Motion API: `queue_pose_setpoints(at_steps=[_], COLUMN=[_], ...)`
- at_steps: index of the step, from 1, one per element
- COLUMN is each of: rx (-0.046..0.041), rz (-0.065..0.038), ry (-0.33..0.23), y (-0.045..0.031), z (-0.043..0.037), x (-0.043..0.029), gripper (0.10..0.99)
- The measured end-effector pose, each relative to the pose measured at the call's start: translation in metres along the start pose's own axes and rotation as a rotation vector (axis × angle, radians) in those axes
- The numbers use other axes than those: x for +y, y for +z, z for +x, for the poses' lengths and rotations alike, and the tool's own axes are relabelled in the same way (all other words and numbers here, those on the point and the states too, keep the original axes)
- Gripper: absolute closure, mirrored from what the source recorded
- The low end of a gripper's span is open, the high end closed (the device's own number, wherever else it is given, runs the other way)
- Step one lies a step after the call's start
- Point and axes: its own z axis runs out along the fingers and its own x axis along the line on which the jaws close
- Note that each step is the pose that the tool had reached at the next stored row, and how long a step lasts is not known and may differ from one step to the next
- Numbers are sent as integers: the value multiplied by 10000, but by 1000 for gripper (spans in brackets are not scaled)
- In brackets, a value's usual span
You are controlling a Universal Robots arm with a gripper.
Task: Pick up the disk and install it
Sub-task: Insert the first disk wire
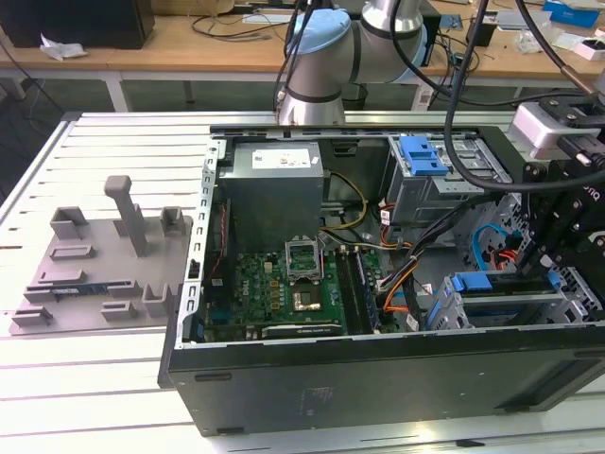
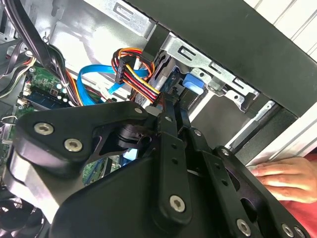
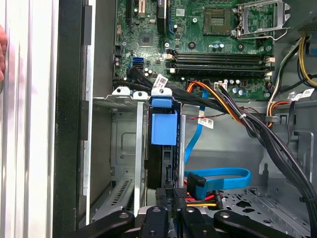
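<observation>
gripper: clamped on disk rear end | disk: stood on edge inside drive cage slot | person's hand: rested beside case wall

Disk standing on edge in silver drive cage, blue tab facing camera. Gripper sitting right at disk's near end (contact unclear). Blue data cable looping beside cage over case floor. Black cable bundle running down from green motherboard. Edge of hand showing beyond black case wall.
</observation>
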Motion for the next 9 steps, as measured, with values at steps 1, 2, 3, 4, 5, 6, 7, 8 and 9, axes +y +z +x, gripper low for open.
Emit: queue_pose_setpoints(at_steps=[1,2,3,4,5,6,7,8,9], rx=[0,0,0,-1,-1,-1,0,-1,-2], rz=[0,1,1,1,1,2,2,2,2], ry=[-1,-4,-8,-9,-10,-12,-12,-13,-14], y=[1,3,5,6,6,6,6,7,7], z=[0,0,0,0,0,0,0,-1,-2], x=[0,0,0,0,0,0,0,0,0], gripper=[918,918,918,918,918,918,918,918,918])
